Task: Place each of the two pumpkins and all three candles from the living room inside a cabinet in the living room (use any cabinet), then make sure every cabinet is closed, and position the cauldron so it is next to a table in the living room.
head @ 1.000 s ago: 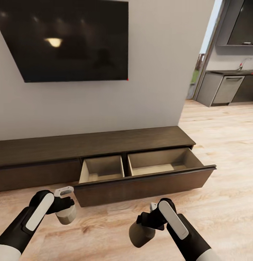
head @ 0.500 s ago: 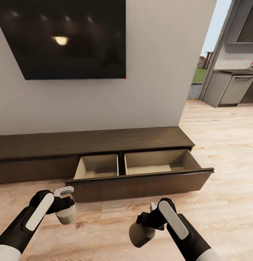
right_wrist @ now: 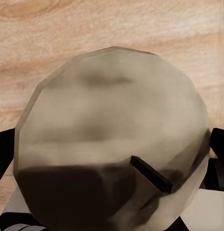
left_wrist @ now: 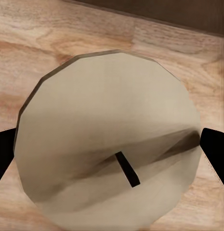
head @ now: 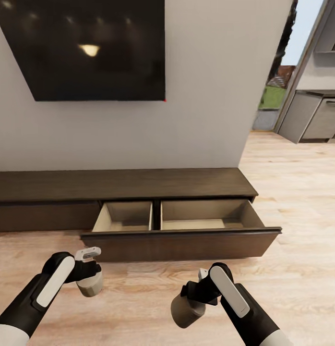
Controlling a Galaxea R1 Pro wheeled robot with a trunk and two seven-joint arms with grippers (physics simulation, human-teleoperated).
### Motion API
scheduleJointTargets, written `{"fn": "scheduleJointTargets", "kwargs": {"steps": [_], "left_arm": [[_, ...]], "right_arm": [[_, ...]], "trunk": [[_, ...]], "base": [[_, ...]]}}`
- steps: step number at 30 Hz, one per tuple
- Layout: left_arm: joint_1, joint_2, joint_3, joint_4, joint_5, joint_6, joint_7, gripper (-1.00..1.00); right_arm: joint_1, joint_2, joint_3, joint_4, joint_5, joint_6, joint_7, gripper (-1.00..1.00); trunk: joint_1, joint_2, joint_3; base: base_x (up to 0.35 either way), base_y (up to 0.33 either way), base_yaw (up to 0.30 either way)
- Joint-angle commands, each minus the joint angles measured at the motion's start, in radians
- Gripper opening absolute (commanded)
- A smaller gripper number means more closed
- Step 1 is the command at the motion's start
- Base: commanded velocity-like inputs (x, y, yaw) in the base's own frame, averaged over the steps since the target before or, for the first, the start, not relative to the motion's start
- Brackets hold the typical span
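**A:** What are the two claws doing?

**B:** The left gripper (head: pixel 86 275) is clamped on a short, stubby, pale grey-white wax candle (head: pixel 89 284). In the left wrist view its dark fingertips (left_wrist: pixel 215 149) press either flank of that candle (left_wrist: pixel 109 139), small dark wick up. The right gripper (head: pixel 194 298) is likewise clamped on a second stubby pale candle (head: pixel 185 310); the right wrist view has that candle (right_wrist: pixel 112 139) sitting between the dark fingers (right_wrist: pixel 3 149).

**A:** Why carry them low and upright?

**B:** My guess: both hang over the light wood-plank floor (head: pixel 292 192), below the rim of the drawer ahead, so each need only rise and go forward to be dropped in. A side grip leaves the bottoms free to set down.

**A:** And ahead of the claws?

**B:** The long low dark-brown wooden cabinet (head: pixel 124 185), with one wide drawer (head: pixel 182 242) pulled out towards the grippers. Its pale beige inside is split in two compartments; the visible parts hold nothing. The left candle is nearer the smaller compartment, the right candle the wider.

**A:** Anything further out?

**B:** A black wall TV (head: pixel 86 48) above the cabinet, and a doorway beyond the right gripper.
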Motion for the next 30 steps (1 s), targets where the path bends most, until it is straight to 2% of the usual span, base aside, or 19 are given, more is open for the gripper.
{"fn": "scheduleJointTargets", "kwargs": {"steps": [1, 17, 20, 22, 25, 26, 28, 30], "left_arm": [[-0.001, 0.001, -0.002, -0.001, 0.009, 0.002, 0.010, -1.00], [-0.001, 0.002, -0.004, -0.007, 0.009, 0.002, 0.010, -1.00], [0.002, 0.003, -0.004, -0.053, 0.009, 0.003, 0.010, -1.00], [0.008, 0.008, -0.003, -0.101, 0.011, 0.004, 0.010, -1.00], [0.011, 0.015, 0.001, -0.169, 0.016, 0.006, 0.010, -1.00], [0.013, 0.017, 0.004, -0.205, 0.017, 0.006, 0.010, -1.00], [0.019, 0.022, 0.007, -0.265, 0.016, 0.007, 0.010, -1.00], [0.032, 0.032, 0.008, -0.310, 0.018, 0.008, 0.010, -1.00]], "right_arm": [[-0.001, -0.001, 0.002, -0.001, -0.013, -0.001, -0.010, -1.00], [-0.001, -0.001, 0.002, -0.006, -0.013, -0.004, -0.010, -1.00], [-0.001, -0.004, 0.003, -0.027, -0.013, -0.024, -0.011, -1.00], [-0.001, -0.006, 0.002, -0.097, -0.012, -0.029, -0.015, -1.00], [-0.001, -0.006, 0.001, -0.263, -0.012, -0.032, -0.112, -1.00], [-0.001, -0.006, 0.001, -0.313, -0.013, -0.032, -0.194, -1.00], [-0.001, -0.004, 0.003, -0.356, -0.015, -0.031, -0.329, -1.00], [-0.001, -0.002, 0.018, -0.373, -0.016, -0.027, -0.404, -1.00]], "trunk": [[0.000, 0.000, -0.002], [0.000, 0.000, -0.011], [0.000, 0.000, -0.012], [0.000, 0.000, -0.012], [0.000, 0.000, -0.012], [0.000, 0.000, -0.012], [0.000, 0.000, -0.012], [0.000, 0.000, -0.012]], "base": [[0.000, -0.285, 0.003], [0.000, -0.284, 0.000], [0.000, -0.251, 0.000], [0.000, -0.222, 0.000], [0.000, -0.173, 0.000], [0.000, -0.114, 0.000], [0.000, -0.058, 0.000], [0.000, -0.019, 0.000]]}}
